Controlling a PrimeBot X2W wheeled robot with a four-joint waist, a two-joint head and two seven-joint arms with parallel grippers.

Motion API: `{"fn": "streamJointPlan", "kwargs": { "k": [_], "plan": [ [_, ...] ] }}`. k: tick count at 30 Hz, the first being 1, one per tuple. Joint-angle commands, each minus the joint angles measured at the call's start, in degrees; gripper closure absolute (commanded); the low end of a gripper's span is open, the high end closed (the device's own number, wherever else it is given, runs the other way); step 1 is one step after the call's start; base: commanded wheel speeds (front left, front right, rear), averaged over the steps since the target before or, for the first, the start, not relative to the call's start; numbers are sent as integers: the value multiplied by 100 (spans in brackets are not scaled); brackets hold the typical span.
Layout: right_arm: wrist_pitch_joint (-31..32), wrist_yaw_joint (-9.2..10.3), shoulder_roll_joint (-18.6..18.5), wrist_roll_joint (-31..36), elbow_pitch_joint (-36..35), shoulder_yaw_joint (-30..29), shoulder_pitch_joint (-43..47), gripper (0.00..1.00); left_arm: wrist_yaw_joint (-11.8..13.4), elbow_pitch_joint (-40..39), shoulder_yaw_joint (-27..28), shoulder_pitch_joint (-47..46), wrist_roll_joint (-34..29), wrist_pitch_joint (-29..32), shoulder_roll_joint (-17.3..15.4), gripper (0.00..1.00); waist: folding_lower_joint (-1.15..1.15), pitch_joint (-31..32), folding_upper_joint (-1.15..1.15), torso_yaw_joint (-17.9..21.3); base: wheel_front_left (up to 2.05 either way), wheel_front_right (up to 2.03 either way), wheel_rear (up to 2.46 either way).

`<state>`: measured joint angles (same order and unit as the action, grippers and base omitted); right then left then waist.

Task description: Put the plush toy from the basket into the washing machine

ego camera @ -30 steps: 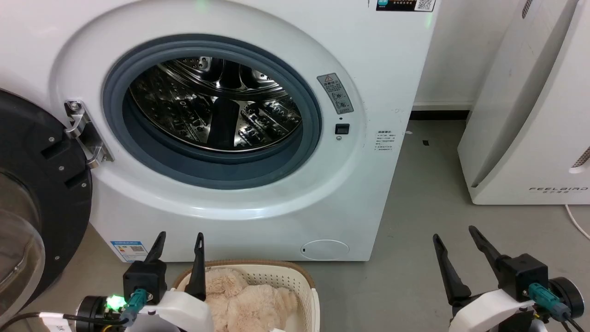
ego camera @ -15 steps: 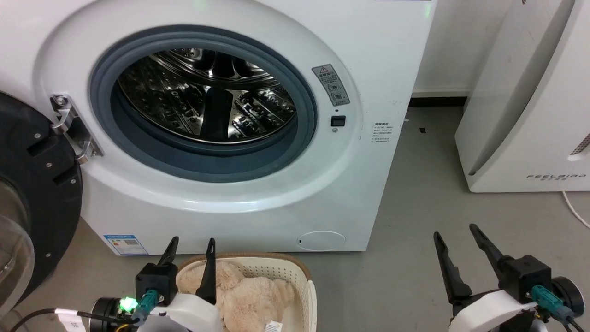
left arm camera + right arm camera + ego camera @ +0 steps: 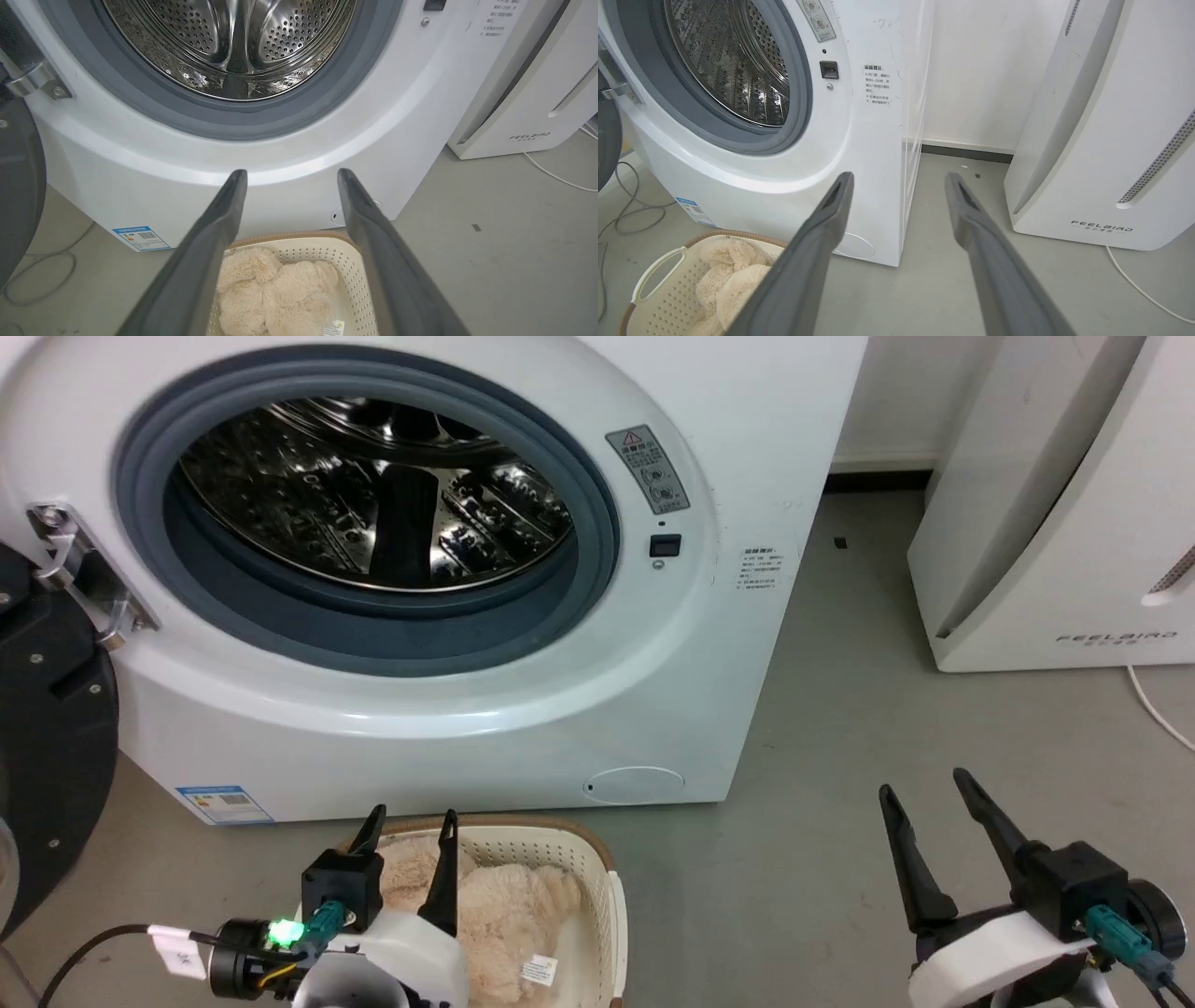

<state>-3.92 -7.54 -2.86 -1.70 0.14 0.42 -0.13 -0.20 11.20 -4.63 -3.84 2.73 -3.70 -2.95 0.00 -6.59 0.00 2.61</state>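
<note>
Left claw (image 3: 414,812): spread, empty, hanging over the basket's (image 3: 560,835) left end.
Toy (image 3: 504,915): in basket, untouched.
Right claw (image 3: 923,782): spread, idle, well right of basket.
Washer (image 3: 467,709): just behind basket, open.
Change: head dipped; left claw edged in over basket. Looks like reach underway, grab pending.

Grey floor (image 3: 840,728) carries the washing machine (image 3: 467,709); the basket (image 3: 553,847) (just before it).

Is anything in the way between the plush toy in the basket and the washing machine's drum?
Nothing visible: the door of the washing machine is swung open to the left, and its drum looks empty.
</note>
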Motion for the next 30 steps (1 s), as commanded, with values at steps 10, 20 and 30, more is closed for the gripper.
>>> {"fn": "streamJointPlan", "kwargs": {
  "k": [10, 20, 30],
  "plan": [
    [-159, 2, -1, -88, -85, 70, -202, 0, -68, 721, -121, -510, 140, -175, -67, 0, 0, -373, 0, 179, 0, 0, 0],
    [-278, 2, -1, -128, -93, 108, -284, 0, -131, 1413, -231, -892, 263, -295, -115, 0, 0, -683, 0, 323, 0, 0, 0],
    [-397, 3, -1, -213, -115, 152, -418, 0, -215, 2314, -422, -1386, 352, -325, -193, 0, 0, -1094, 0, 481, 0, 0, 0]
  ]
}}
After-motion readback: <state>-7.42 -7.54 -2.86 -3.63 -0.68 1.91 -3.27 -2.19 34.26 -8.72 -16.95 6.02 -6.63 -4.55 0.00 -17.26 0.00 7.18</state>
